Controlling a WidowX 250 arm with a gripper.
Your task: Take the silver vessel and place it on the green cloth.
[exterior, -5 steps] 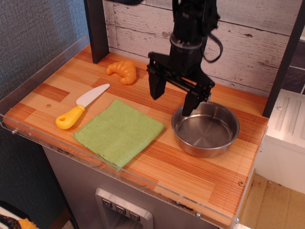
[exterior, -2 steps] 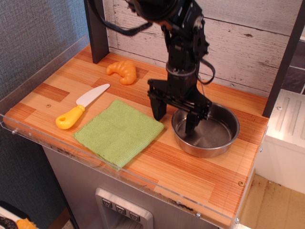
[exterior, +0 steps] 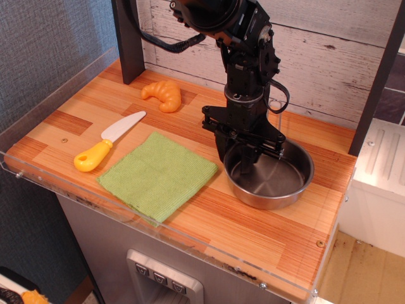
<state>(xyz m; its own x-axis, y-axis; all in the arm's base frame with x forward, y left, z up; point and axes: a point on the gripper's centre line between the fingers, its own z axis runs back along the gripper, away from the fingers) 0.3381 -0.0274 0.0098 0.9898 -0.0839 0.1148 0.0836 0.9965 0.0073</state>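
Steel, thin-walled and shiny: the silver vessel (exterior: 271, 177) should be light and rigid but slick, so its left rim is the sensible hold. It sits on the tabletop (exterior: 253, 231) just right of the green cloth (exterior: 158, 175), apart from it. The hand (exterior: 235, 159) straddles that rim, one finger outside and one inside the pan; they look closed on the wall, though the angle leaves contact uncertain. A pinch this far off-centre may let the pan tilt once lifted.
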